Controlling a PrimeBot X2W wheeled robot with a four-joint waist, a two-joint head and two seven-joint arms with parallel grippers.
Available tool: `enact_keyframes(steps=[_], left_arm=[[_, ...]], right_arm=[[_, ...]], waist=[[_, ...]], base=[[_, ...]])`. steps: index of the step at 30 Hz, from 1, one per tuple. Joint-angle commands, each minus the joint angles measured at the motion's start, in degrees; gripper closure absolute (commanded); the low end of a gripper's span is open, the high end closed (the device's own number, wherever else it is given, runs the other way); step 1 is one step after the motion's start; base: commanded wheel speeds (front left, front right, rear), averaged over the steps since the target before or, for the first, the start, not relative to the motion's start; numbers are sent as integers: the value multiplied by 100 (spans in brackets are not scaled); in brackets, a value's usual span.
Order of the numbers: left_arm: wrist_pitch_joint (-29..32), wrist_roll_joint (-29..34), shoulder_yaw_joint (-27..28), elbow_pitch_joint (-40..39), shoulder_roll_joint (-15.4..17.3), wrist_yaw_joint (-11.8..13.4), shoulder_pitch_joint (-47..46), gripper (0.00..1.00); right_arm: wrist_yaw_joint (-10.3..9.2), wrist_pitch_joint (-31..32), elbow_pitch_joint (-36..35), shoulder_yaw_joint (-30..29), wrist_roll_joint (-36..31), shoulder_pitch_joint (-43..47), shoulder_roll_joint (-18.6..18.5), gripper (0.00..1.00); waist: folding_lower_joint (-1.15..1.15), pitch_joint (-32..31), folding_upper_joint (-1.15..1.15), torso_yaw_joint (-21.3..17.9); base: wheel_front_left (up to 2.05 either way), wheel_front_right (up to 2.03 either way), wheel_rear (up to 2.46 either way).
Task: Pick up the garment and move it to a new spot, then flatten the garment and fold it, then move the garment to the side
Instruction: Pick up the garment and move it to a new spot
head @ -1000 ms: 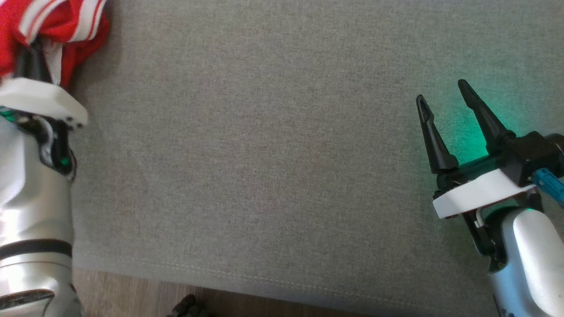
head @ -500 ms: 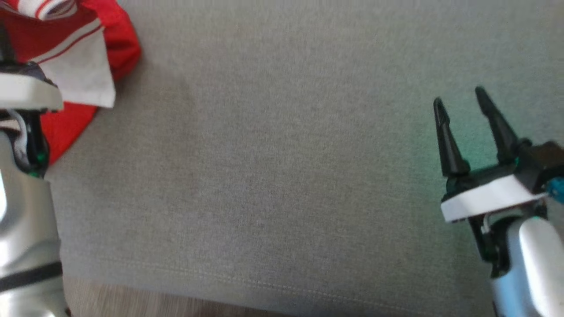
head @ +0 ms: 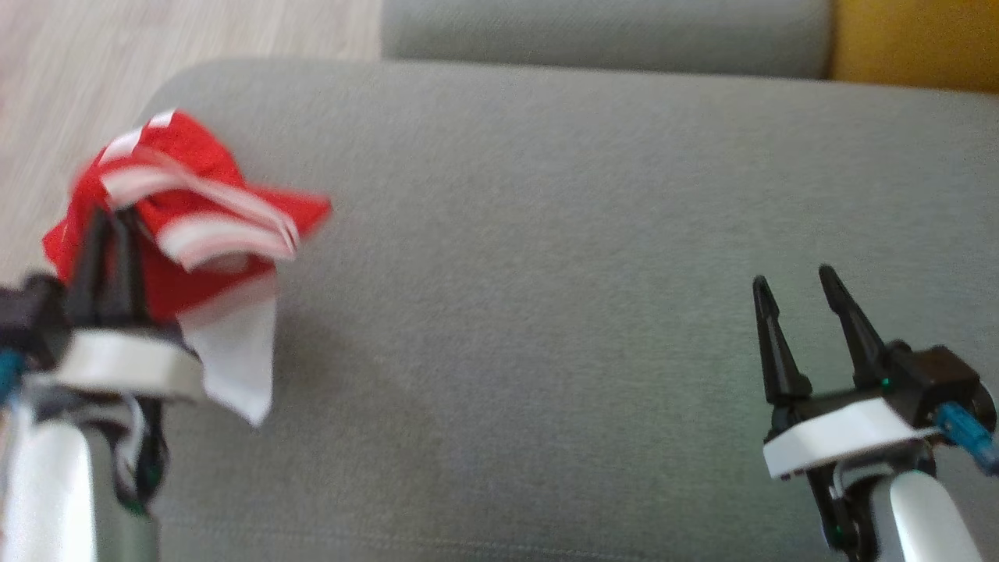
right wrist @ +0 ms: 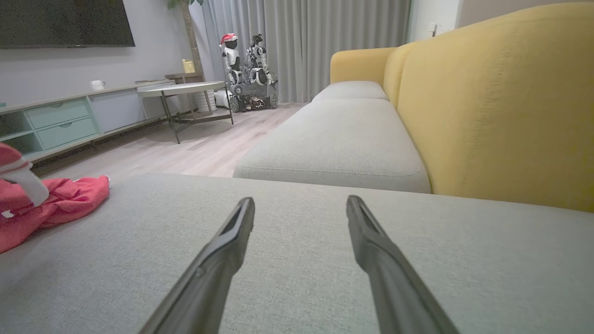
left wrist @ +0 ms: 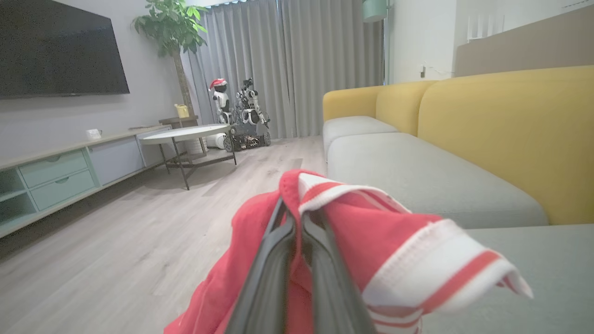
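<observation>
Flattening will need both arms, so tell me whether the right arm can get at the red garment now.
Probably yes. Bare grey cushion lies between the right gripper, jaws open, and the garment, held bunched at the cushion's left end by the left gripper, jaws shut.

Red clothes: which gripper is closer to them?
Left. The left gripper is shut on the red garment, holding it bunched at the left end of the sofa cushion. The right gripper is open, far across the cushion, touching no fabric.
</observation>
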Motion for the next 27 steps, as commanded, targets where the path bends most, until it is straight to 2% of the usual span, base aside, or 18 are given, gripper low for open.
enact_keyframes(steps=[1, 6, 11, 19, 20, 27], left_arm=[[124, -49, 97, -417, 77, 28, -8, 100], [426, -61, -275, -896, -121, -26, 493, 100], [555, -116, -821, -962, -297, -110, 504, 100], [439, -193, -1820, -266, -473, -227, -283, 100], [439, -193, -1820, -266, -473, -227, -283, 100], [309, -284, -2757, 630, -567, -277, -1210, 100]], right_arm=[[-4, -39, -201, 67, 46, -32, 27, 0], [-4, -11, -264, 0, 78, 145, 80, 0], [-4, 29, -385, 21, 125, 152, 103, 0], [-4, 16, -459, 147, 276, -31, 113, 0], [-4, 16, -459, 147, 276, -31, 113, 0], [-4, -174, -325, 210, 521, -255, 114, 0]], waist=[[0, -310, 0, -290], [0, -453, 0, -567], [0, -317, 0, -1016], [0, 185, 0, -2024], [0, 185, 0, -2024], [0, 830, 0, -2855]], base=[[0, 0, 0], [0, 0, 0], [0, 0, 0], [0, 0, 0], [0, 0, 0], [0, 0, 0]])
